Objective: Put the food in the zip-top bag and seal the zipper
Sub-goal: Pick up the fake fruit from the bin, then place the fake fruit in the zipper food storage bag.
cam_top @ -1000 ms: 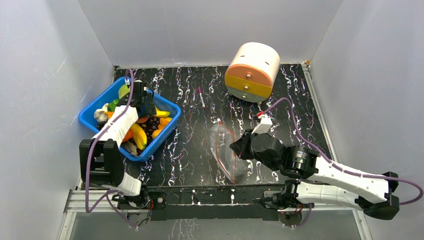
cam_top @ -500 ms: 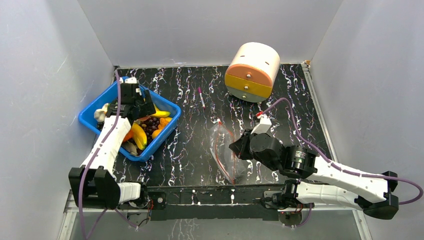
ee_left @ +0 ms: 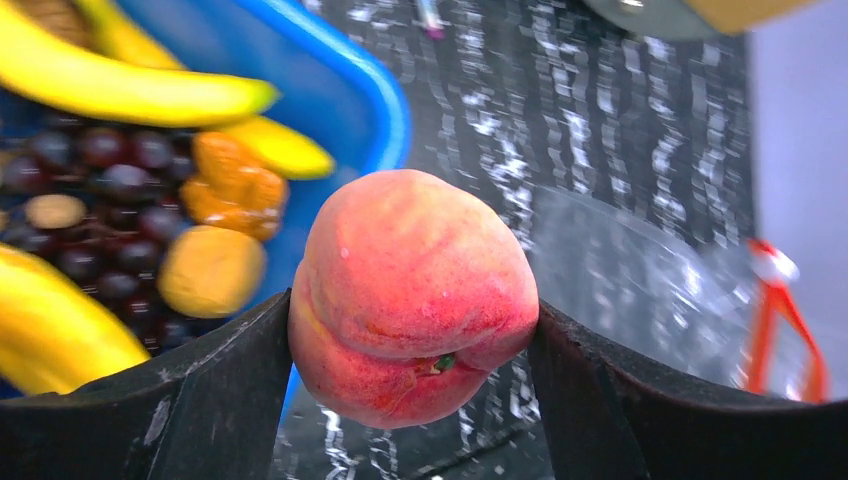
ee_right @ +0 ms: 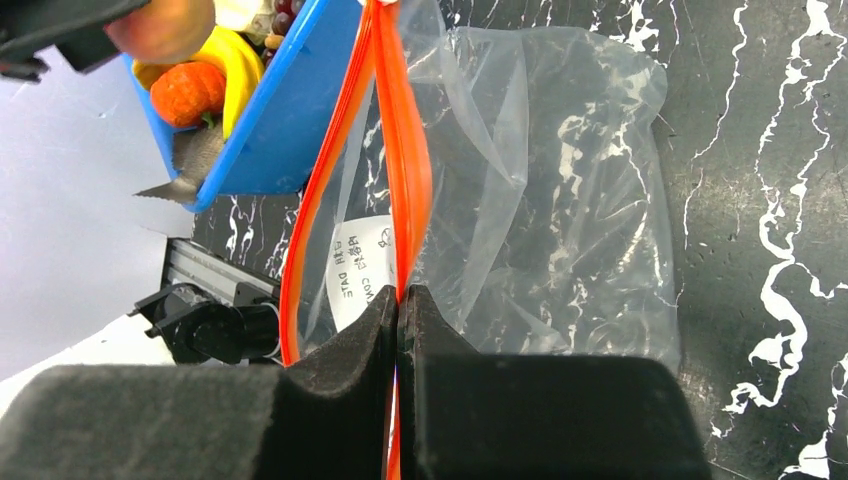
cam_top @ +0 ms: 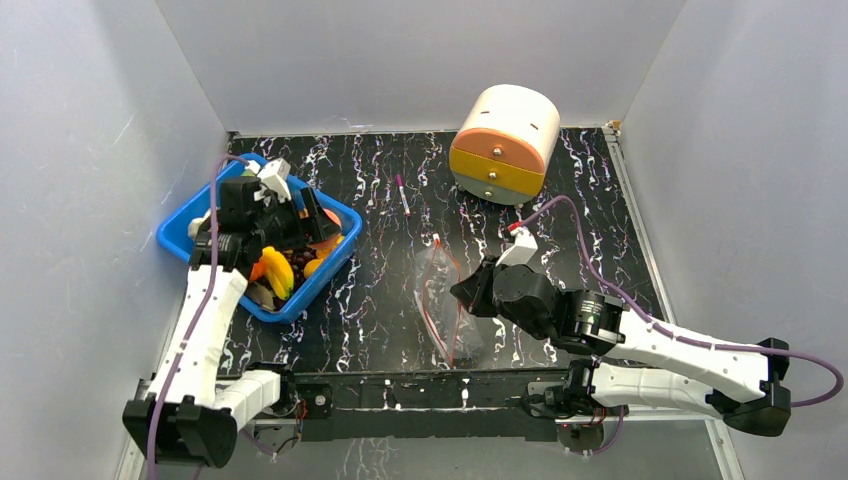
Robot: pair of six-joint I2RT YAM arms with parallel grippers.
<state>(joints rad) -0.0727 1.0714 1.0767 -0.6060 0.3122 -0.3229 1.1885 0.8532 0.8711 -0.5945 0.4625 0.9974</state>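
The bin (cam_top: 335, 265) sits at the left of the top view, with food (cam_top: 278, 270) in it. The zip-top bag (cam_top: 440, 300) lies at centre, right of the bin. The drawer unit (cam_top: 505, 140) stands behind the bag, at upper centre-right. The pen (cam_top: 402, 195) lies between the bin and the drawer unit. The peach (ee_left: 415, 295) sits between the fingers of the left gripper (ee_left: 415, 330), over the bin's right edge. The right gripper (ee_right: 400, 300) sits on the zipper (ee_right: 400, 150), at the bag's right side.

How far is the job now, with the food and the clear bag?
Done: no food shows inside the bag yet. In hand: the left gripper grips a peach above the blue bin; the right gripper pinches the zipper, mouth apart. Left: bananas and grapes lie in the bin; sealing.
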